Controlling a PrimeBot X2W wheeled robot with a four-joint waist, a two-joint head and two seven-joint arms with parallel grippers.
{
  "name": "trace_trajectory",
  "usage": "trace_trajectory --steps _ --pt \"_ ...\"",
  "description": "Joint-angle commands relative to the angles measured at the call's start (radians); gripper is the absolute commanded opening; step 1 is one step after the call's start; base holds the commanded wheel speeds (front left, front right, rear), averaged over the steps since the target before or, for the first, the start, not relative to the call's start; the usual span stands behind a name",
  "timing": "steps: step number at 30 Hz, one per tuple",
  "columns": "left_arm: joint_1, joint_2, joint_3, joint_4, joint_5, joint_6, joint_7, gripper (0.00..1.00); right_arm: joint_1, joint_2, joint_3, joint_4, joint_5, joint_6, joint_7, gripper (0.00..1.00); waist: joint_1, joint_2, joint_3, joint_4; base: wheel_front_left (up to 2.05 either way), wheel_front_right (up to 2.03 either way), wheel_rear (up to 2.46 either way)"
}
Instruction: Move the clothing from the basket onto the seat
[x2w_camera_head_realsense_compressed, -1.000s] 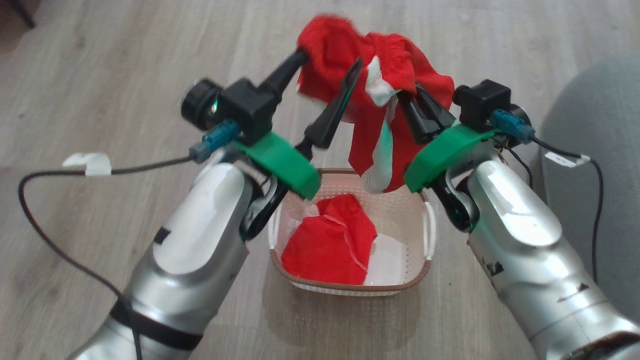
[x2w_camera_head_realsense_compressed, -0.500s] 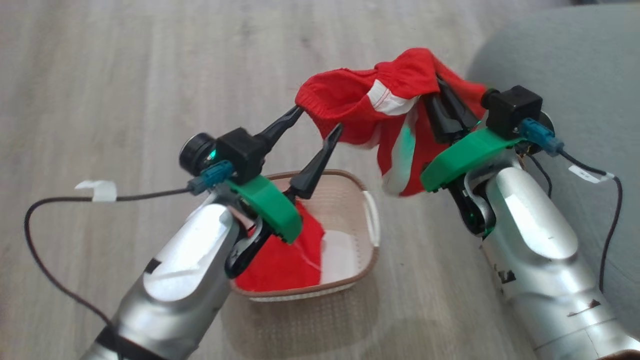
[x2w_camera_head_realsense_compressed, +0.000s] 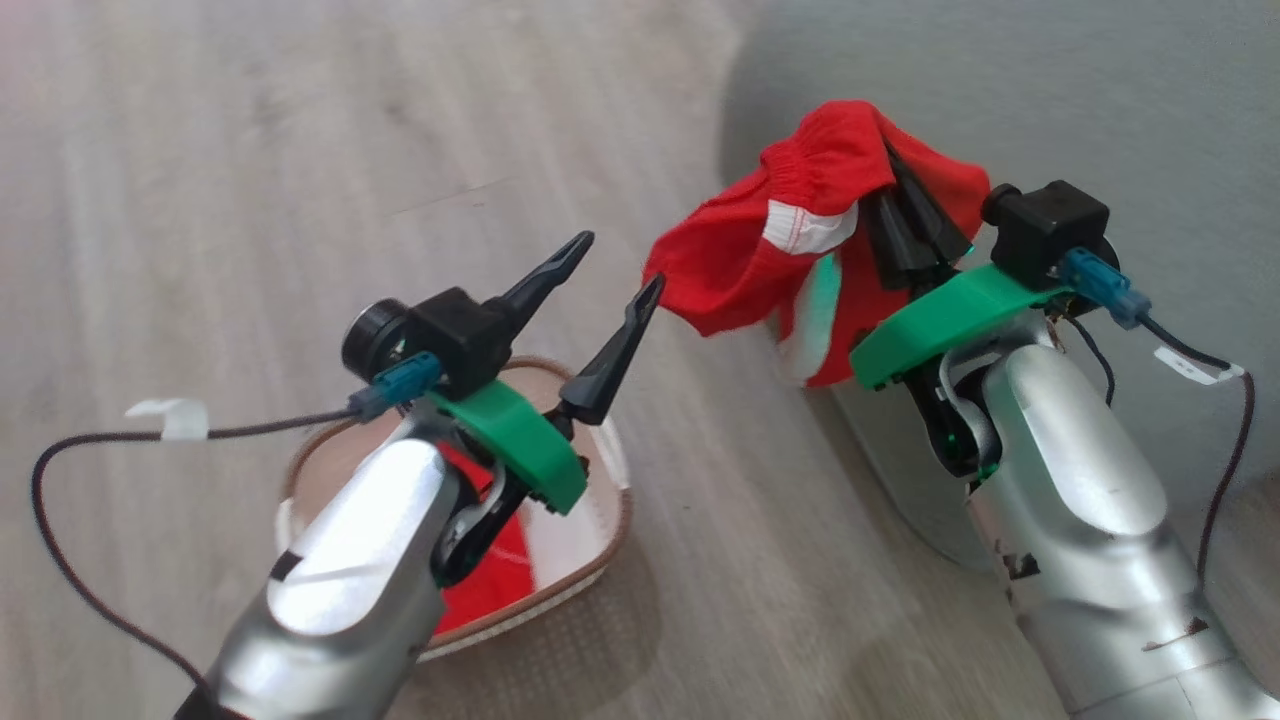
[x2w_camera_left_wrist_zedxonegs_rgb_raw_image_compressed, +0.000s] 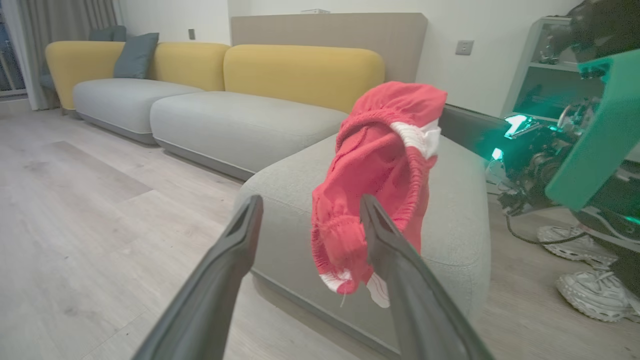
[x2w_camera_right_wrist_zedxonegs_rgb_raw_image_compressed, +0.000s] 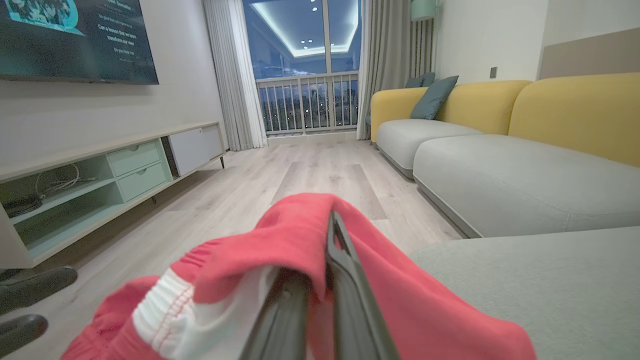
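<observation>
Pale wood-plank floor (x2w_camera_head_realsense_compressed: 200, 150) carrying everything, the basket (x2w_camera_head_realsense_compressed: 575, 522) sitting directly on it, apart from the seat (x2w_camera_head_realsense_compressed: 1050, 90) standing on the floor to the robot's right, grey-and-yellow sofa (x2w_camera_left_wrist_zedxonegs_rgb_raw_image_compressed: 240, 125) resting further back, low cabinet (x2w_camera_right_wrist_zedxonegs_rgb_raw_image_compressed: 125, 170) standing along the wall.

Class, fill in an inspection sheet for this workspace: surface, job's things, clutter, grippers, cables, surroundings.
Surface: pale wood floor.
Job's things: red garment held up at the grey seat; more red clothing in the basket on the floor.
Clutter: pale shoes beside the seat.
Grippers: left gripper open, holding nothing; right gripper shut on the red garment.
Cables: black cable off each wrist, white tags.
Surroundings: yellow-backed sofa, wall screen, low cabinet.
</observation>
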Motion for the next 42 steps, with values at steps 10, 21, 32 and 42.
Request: trace_trajectory --steps 10,21,32,42 --pt "-0.012 0.038 0.037 -0.062 -0.003 -0.001 -0.005 1.0 -0.003 0.017 -0.032 -0.101 0.015 0.0 -0.006 0.0 0.0 0.0 0.021 -0.182 0.0 0.0 0.0" --pt "-0.069 0.063 -0.024 -0.072 -0.022 -0.001 -0.005 1.0 0.067 0.012 -0.196 -0.207 -0.063 0.0 -0.006 0.0 0.0 0.0 0.11 -0.204 0.0 0.0 0.0" --pt "-0.087 0.145 -0.053 -0.125 -0.011 -0.001 -0.005 1.0 -0.084 -0.017 -0.299 -0.154 -0.134 0.0 -0.006 0.0 0.0 0.0 0.261 -0.206 0.0 0.0 0.0" --pt "-0.143 0.239 -0.092 -0.187 -0.002 -0.001 -0.005 1.0 -0.369 -0.103 -0.452 -0.033 -0.222 0.0 -0.006 0.0 0.0 0.0 0.439 -0.135 0.0 0.0 0.0"
